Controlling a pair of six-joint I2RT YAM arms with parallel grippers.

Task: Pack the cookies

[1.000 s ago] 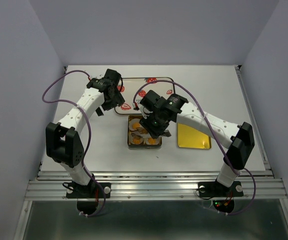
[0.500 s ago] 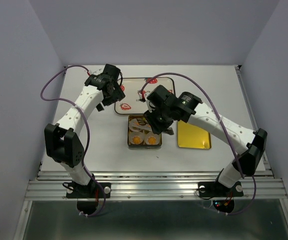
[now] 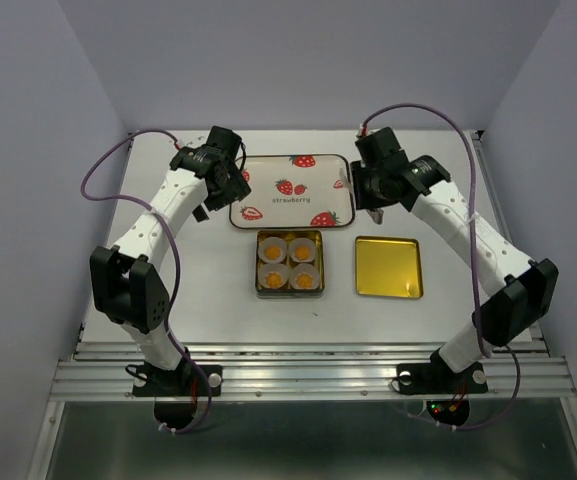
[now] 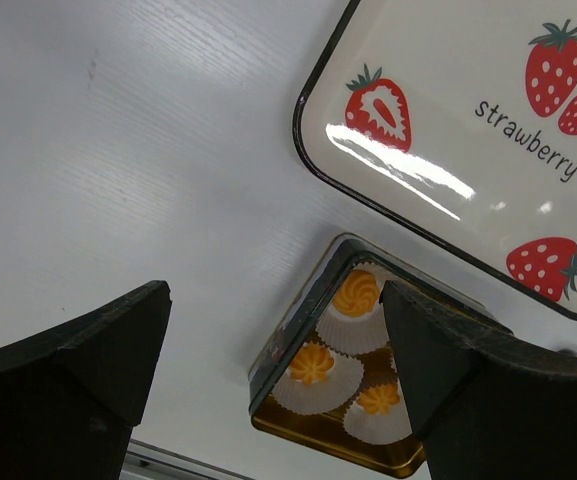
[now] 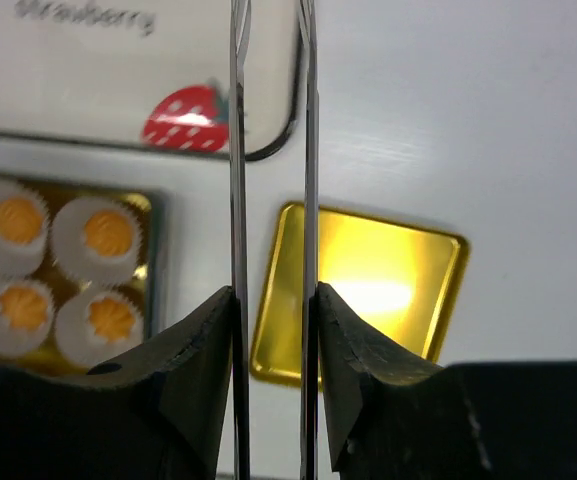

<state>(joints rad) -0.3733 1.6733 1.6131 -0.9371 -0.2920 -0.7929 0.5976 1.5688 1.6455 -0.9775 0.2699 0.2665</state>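
Four orange-yellow cookies [image 3: 288, 264] sit in white paper cups inside a square tin [image 3: 258, 292] at mid-table. They also show in the right wrist view [image 5: 108, 232], and three show in the left wrist view [image 4: 311, 362]. My left gripper [image 3: 230, 185] is open and empty [image 4: 273, 300], above the table beside the tin's far left corner. My right gripper [image 3: 368, 197] is by the right edge of the strawberry tray. It is shut [image 5: 273, 300] on thin metal tongs [image 5: 236, 150], whose two blades stand slightly apart with nothing between them.
A white tray printed with strawberries [image 3: 290, 190] lies behind the tin. A gold tin lid [image 3: 388, 266] lies face up to the right of the tin, also in the right wrist view [image 5: 368, 290]. White walls close in the table on three sides.
My right arm has lifted off the tin and swung back and right to the tray's right edge. All four cookies now show uncovered in the tin. The left arm has barely moved.
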